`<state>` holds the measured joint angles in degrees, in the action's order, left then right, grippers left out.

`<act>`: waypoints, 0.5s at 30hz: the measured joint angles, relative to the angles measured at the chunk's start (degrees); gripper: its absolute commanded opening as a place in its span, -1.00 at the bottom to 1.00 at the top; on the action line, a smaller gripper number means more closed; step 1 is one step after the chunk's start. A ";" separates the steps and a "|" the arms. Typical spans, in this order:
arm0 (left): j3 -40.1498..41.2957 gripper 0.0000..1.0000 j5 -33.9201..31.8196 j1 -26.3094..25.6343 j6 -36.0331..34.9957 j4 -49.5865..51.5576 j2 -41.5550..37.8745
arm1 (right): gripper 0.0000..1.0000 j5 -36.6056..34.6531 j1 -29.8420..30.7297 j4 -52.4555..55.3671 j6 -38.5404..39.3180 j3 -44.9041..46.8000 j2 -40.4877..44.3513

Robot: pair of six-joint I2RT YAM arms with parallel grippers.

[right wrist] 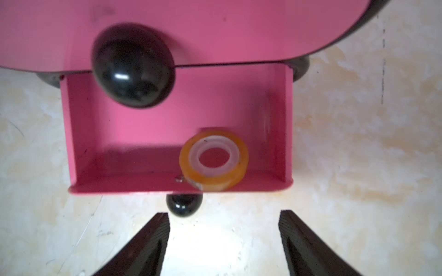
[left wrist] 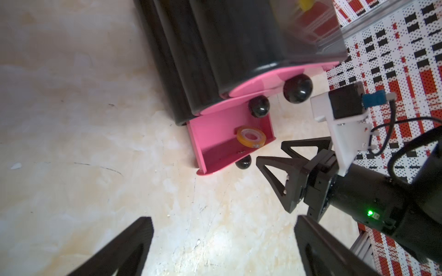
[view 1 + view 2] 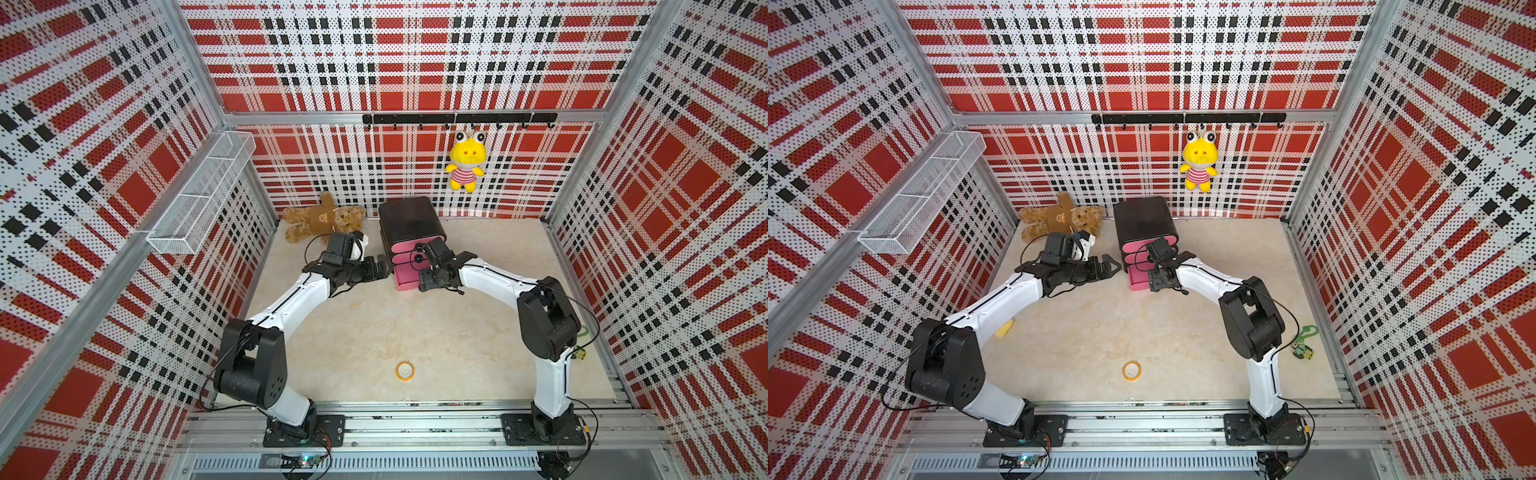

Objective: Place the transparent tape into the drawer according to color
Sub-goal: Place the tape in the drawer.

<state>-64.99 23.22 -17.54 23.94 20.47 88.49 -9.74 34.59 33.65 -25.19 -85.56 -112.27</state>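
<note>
You are looking at a black chest (image 3: 409,222) with three pink drawer fronts, standing near the middle of the back edge of the table (image 3: 353,324). Its bottom drawer (image 1: 95,133) is pulled out toward the front edge. One orange tape ring (image 1: 241,162) lies flat inside that drawer, against its front wall. A second orange tape ring (image 3: 404,371) lies flat on the table near the middle of the front edge, well apart from the chest.

Your right gripper (image 1: 223,215) hangs just in front of the open drawer. Its jaws are spread with nothing between them, and the drawer's black knob (image 1: 183,204) is close by one finger. Your left gripper (image 2: 222,222) is moving beside the chest's left side, spread wide and empty.
</note>
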 measured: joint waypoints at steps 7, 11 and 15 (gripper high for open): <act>1.90 0.98 -4.26 -7.63 0.24 3.13 -4.24 | 0.65 4.57 -0.15 1.68 -0.11 4.87 10.27; 4.70 0.98 -6.32 -13.62 1.70 4.87 -5.51 | 0.69 6.62 -0.33 3.74 0.11 7.91 15.13; 7.45 0.98 -8.20 -19.45 3.76 6.34 -5.68 | 0.72 9.40 -1.31 5.49 0.28 11.85 19.12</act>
<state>-57.54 15.03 -36.99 27.70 26.81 82.81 -0.34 33.28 39.13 -24.91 -73.71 -93.14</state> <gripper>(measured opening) 0.992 0.851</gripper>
